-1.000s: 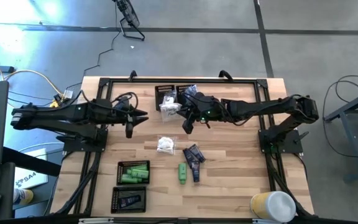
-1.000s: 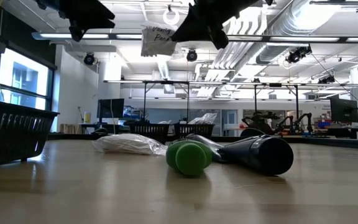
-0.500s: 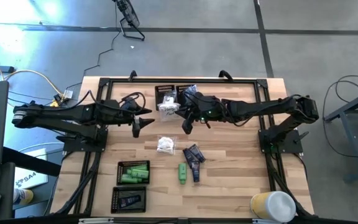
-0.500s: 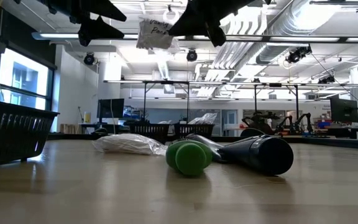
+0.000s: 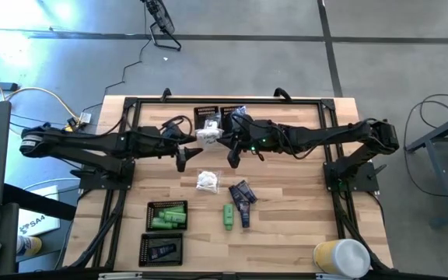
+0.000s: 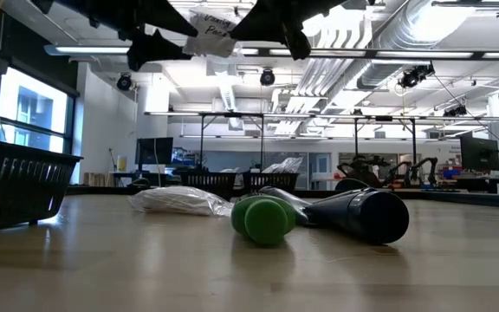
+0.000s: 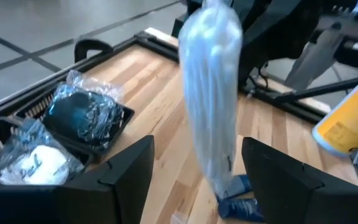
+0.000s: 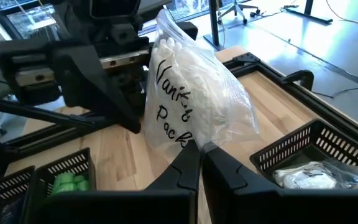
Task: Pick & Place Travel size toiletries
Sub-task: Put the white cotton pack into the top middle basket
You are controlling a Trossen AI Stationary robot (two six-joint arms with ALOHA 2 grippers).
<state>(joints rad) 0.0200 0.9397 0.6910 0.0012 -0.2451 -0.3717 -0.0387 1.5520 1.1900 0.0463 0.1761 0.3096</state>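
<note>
The white crinkly packet is hanging above the table's far-middle edge, pinched by the right tool; the left tool, fingers wide, is flanking it, probably for a handover.

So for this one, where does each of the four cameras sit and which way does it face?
High: overhead, straight down on the wooden table and both arms.
Low: table height, looking across past the green tube; grippers hang overhead.
Left wrist: on the left arm, open left gripper facing the clear crinkly packet.
Right wrist: right gripper shut on that packet.
Shared: the packet shows in all four.
</note>
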